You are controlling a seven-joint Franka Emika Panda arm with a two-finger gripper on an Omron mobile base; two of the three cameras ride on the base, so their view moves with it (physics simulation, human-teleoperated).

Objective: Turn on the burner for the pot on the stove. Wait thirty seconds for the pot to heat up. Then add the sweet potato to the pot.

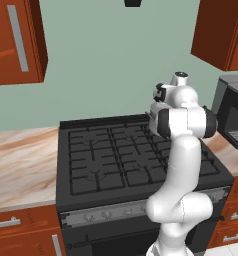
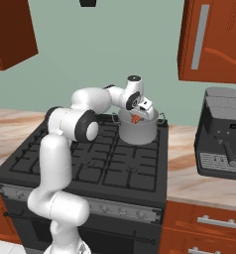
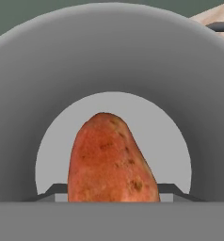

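Sweet potato held right over the open pot

You've got the stove (image 2: 90,163) below, the pot (image 2: 138,130) on its back right grate, and your tool (image 2: 136,118) at the pot's mouth, part-open jaws clamped on the sweet potato (image 3: 111,160). It looks firm, light, slightly tapered; grip its middle. The pot's wall rings it closely, with open floor beneath.

The white arm hides the shiny silver-grey metal pot in the left base view. In the hand view, the orange-red oblong sweet potato (image 3: 111,160) sits between the claw fingertips, which touch its sides. The pot's rim (image 3: 20,94) runs past the picture's edges.
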